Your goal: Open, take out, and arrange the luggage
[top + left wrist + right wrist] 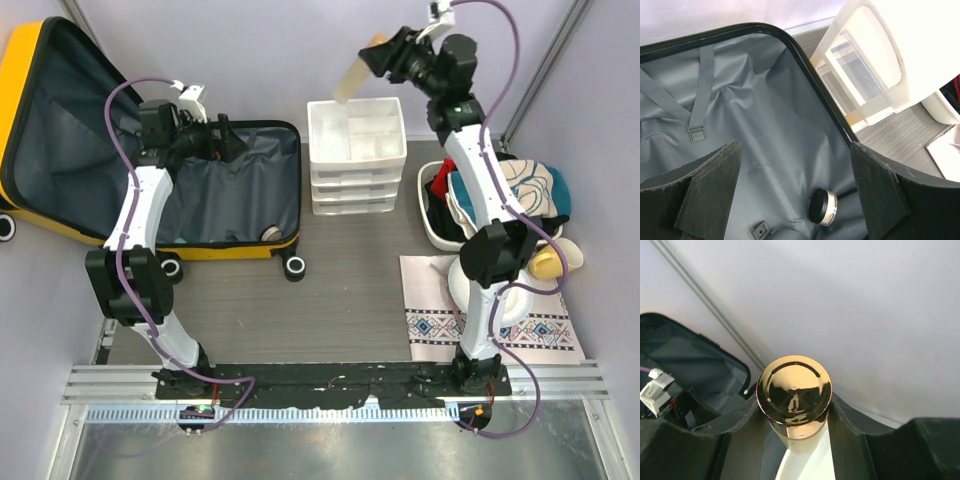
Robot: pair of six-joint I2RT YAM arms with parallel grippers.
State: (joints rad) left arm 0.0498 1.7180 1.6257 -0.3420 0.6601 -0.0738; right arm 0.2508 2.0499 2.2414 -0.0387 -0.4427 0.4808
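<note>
Over the luggage (240, 190), the left gripper (796, 180) jaws were spread wide, seemingly for its silver-rimmed tin (823, 207); a gold-capped bottle (794, 387) was clamped by the right gripper (795, 420).

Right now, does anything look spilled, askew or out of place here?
Nothing spilled or damaged. One oddity: a small round black-and-silver item lies loose, apparently on its edge, in the open luggage near its rim. The gold-capped bottle is tilted, but the right gripper holds it above the drawer organizer.
</note>
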